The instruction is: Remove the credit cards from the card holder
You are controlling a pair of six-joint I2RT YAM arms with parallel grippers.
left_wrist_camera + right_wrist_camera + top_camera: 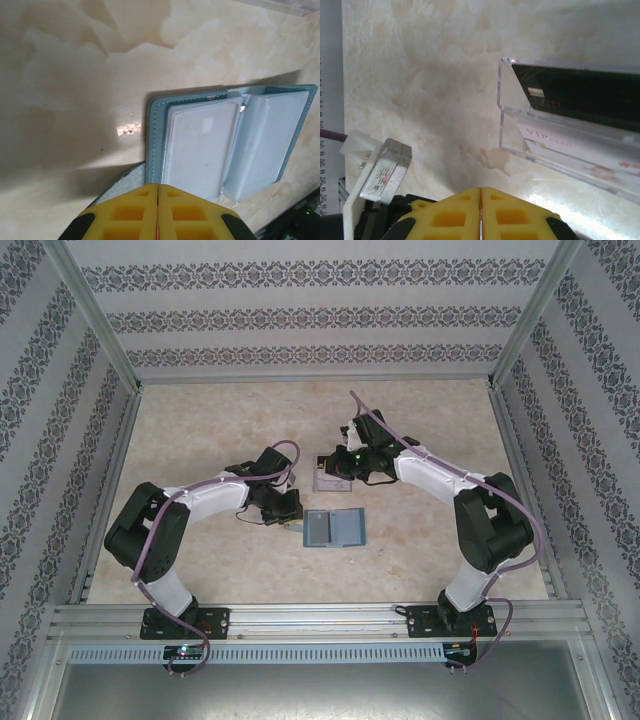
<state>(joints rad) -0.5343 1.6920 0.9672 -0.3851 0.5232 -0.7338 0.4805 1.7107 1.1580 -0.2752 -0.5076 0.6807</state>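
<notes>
Yellow pads of the left gripper (158,192) press flat together with nothing between them, right at the near edge of the card holder (232,142); whether they touch it I cannot tell. The holder lies spread open like a book on the marbled table (75,75), teal at the rim and pale grey-blue inside, with no legible writing on its stitched pockets. The right gripper (481,196) is likewise closed and empty, near a clear tray (506,107). That wrist view shows a black card (585,95) in the tray and a pale card (560,147) below it, printed "VIP CARD" in faint red. From overhead the open card holder (335,528) sits between the arms, the tray (328,478) just beyond it, its contents too small to read.
</notes>
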